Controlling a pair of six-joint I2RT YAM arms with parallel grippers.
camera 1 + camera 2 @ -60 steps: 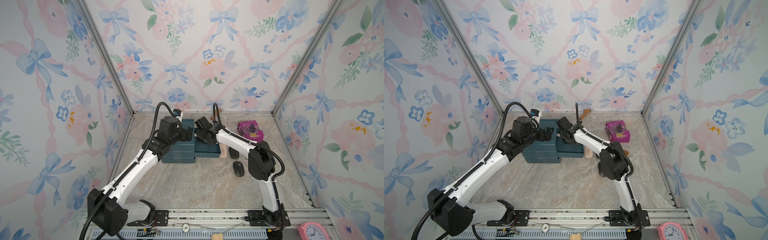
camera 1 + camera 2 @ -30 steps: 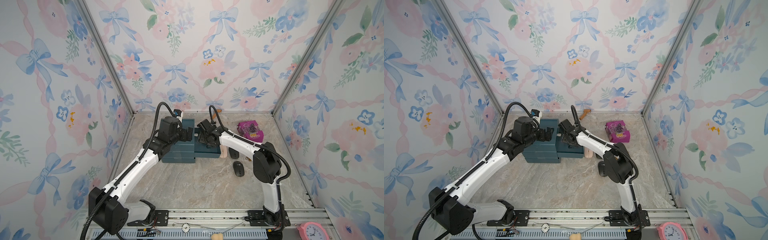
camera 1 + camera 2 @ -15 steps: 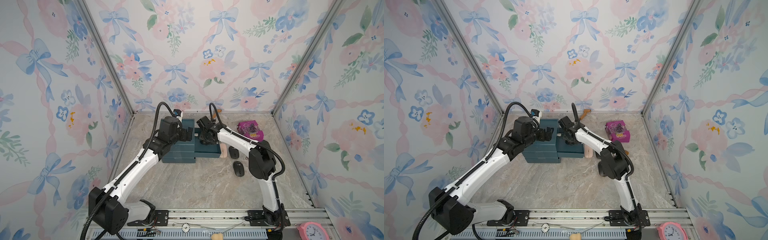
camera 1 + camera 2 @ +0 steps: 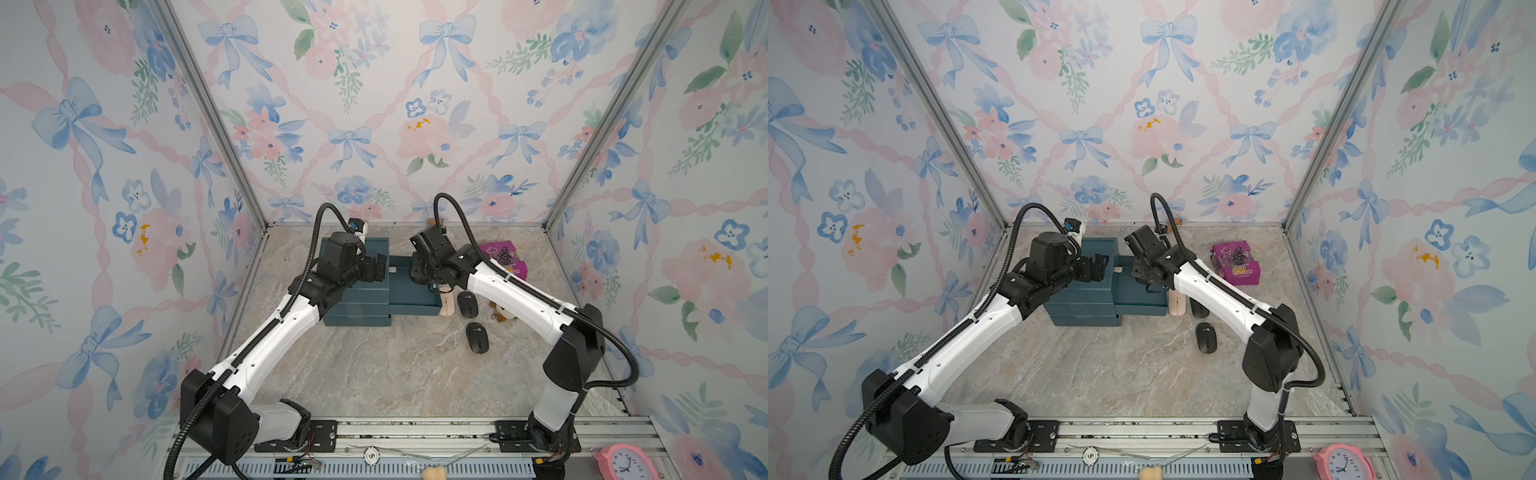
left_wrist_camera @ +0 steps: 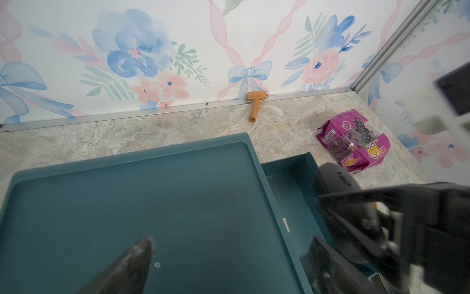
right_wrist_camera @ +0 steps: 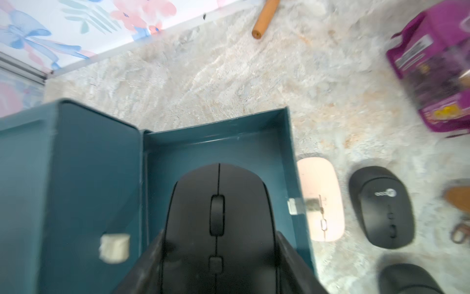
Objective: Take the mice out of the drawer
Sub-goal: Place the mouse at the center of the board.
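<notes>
Since a second earlier, I have narrowed the right end effector [image 6: 220,233] onto a black mouse [image 6: 218,198].

Top view: it is above the open drawer [image 4: 411,301], with bare desk [image 4: 395,374] toward its base.

Left wrist view: the left end effector [image 5: 229,250] hangs wide and empty above the cabinet top [image 5: 127,191].

Right wrist view: the gripped mouse is over the drawer floor. Just outside the side wall lie a pink mouse [image 6: 323,193] and a loose black mouse [image 6: 381,203].

The step in hand is extraction. I judge the next move is a carry over that wall, then a set-down on open desk beyond them.
</notes>
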